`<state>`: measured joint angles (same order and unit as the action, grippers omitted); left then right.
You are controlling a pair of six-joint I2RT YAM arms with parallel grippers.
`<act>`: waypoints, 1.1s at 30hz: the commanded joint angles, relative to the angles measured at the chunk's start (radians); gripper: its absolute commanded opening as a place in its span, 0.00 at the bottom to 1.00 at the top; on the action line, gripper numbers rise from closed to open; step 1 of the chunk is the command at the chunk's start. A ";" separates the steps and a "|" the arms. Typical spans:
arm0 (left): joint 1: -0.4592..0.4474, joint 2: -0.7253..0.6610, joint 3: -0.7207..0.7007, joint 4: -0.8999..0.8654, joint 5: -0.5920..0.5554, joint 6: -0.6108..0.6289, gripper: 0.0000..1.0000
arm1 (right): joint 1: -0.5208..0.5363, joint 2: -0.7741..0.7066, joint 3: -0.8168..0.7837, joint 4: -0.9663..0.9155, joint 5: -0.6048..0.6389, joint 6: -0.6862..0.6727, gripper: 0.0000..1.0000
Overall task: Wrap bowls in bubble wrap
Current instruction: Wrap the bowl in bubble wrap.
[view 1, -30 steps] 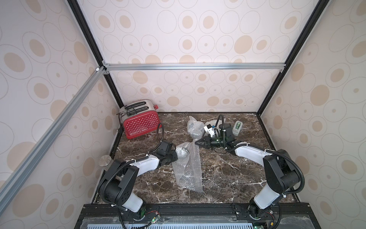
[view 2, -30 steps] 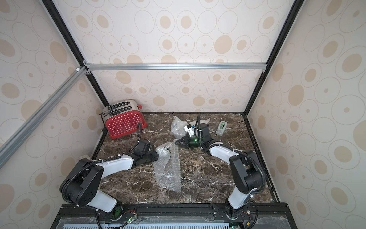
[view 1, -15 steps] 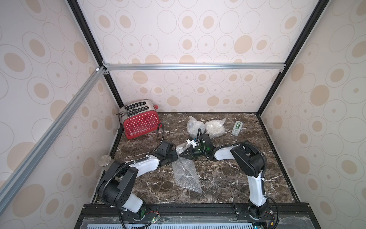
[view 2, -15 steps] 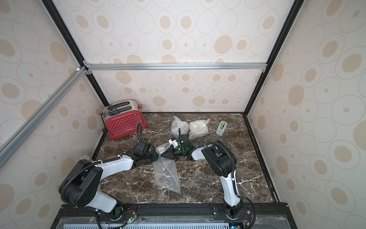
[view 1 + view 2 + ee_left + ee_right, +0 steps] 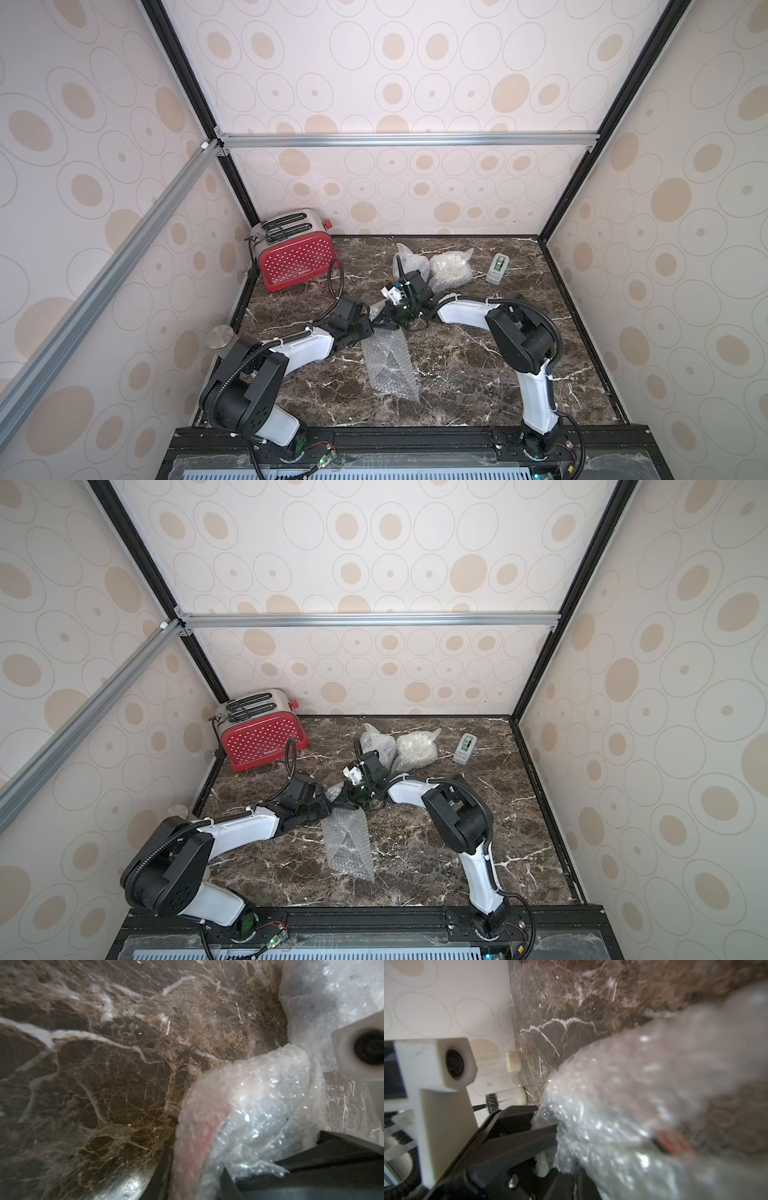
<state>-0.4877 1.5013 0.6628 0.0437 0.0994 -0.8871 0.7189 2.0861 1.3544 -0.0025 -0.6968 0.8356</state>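
Right wrist view: shows right tool [image 5: 550,1126], just swung in from slightly farther back, pinched shut on crumpled clear bubble-wrap sheet [image 5: 633,1105] at middle of dark marble surface [image 5: 571,1012]. Finds left tool [image 5: 374,328] part-closed, gripping same bundle. Cannot make out bowl; suggests two-handed folding beginning.

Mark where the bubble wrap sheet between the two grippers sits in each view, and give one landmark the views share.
Top view: bubble wrap sheet mid-table, running toward the front edge.
Top view: sheet in the same mid-table spot.
Left wrist: sheet bunched close to the lens.
Right wrist: sheet, a blurred bulk close up.
Landmark: marble tabletop, its white veins visible in all four.
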 commanded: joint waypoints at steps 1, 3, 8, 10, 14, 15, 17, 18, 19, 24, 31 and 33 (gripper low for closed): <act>-0.011 -0.010 -0.004 0.051 0.006 -0.031 0.29 | 0.024 0.053 0.038 -0.163 0.067 -0.078 0.07; -0.012 -0.022 -0.010 0.051 0.004 -0.034 0.29 | 0.024 0.067 0.047 -0.194 0.092 -0.093 0.07; -0.011 -0.062 -0.024 0.044 -0.005 -0.037 0.29 | 0.030 0.106 0.081 -0.221 0.107 -0.098 0.07; -0.011 -0.070 -0.024 0.044 -0.005 -0.038 0.28 | 0.042 0.130 0.107 -0.223 0.105 -0.095 0.07; -0.011 -0.095 -0.010 0.025 0.011 -0.035 0.29 | 0.054 0.162 0.137 -0.253 0.124 -0.110 0.06; -0.011 -0.111 -0.010 0.014 0.012 -0.036 0.29 | 0.054 0.161 0.135 -0.256 0.133 -0.115 0.06; -0.011 -0.149 -0.013 -0.014 0.011 -0.042 0.30 | 0.053 0.160 0.137 -0.282 0.156 -0.130 0.06; -0.011 -0.174 -0.017 -0.028 0.007 -0.045 0.33 | 0.053 0.159 0.137 -0.288 0.160 -0.134 0.06; -0.011 -0.195 -0.019 -0.040 0.002 -0.049 0.36 | 0.054 0.155 0.137 -0.294 0.165 -0.138 0.06; -0.011 -0.278 -0.036 -0.078 -0.011 -0.076 0.62 | 0.054 0.142 0.139 -0.317 0.184 -0.154 0.06; -0.010 -0.227 -0.068 0.046 0.110 -0.111 0.59 | 0.054 0.135 0.140 -0.290 0.150 -0.144 0.07; -0.011 -0.197 -0.072 0.072 0.139 -0.120 0.57 | 0.054 0.135 0.139 -0.278 0.143 -0.138 0.07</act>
<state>-0.4854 1.2560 0.6094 0.0685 0.1505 -0.9802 0.7540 2.1826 1.5089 -0.2260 -0.5755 0.6987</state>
